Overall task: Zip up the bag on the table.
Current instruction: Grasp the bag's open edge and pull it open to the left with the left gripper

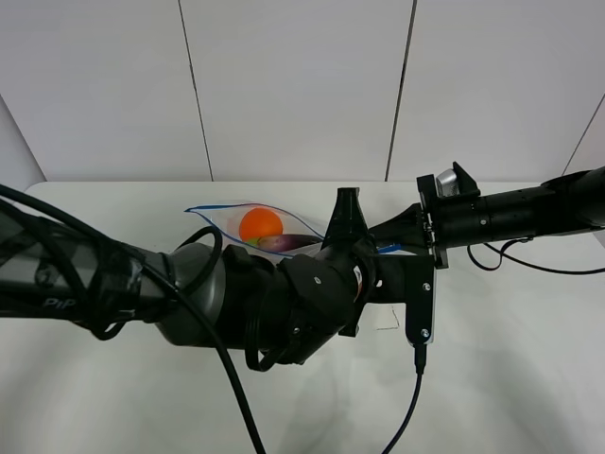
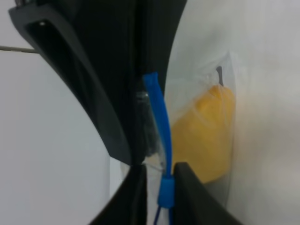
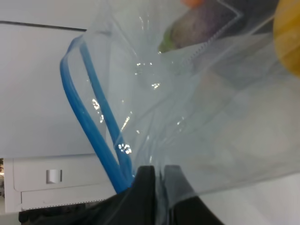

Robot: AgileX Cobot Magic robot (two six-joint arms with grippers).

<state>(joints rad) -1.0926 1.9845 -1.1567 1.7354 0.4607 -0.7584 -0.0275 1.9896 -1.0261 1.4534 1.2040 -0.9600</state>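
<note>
**Strip may slip from the pinch**

The bag (image 1: 234, 221) sits near the desk's (image 1: 529, 359) far edge, about midway, its mouth gaping. The left gripper (image 2: 160, 176) pinches the blue zipper strip (image 2: 159, 117), and the right gripper (image 3: 158, 180) clamps the film beside it. A crooked pull could drag the bag or lose the strip. From above, the left arm (image 1: 189, 284) hides both grips.

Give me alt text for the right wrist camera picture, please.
The end effector pinches a clear bag beside its blue zipper, whose two strips gape apart. An eggplant and a yellow pear show through the plastic.
</note>
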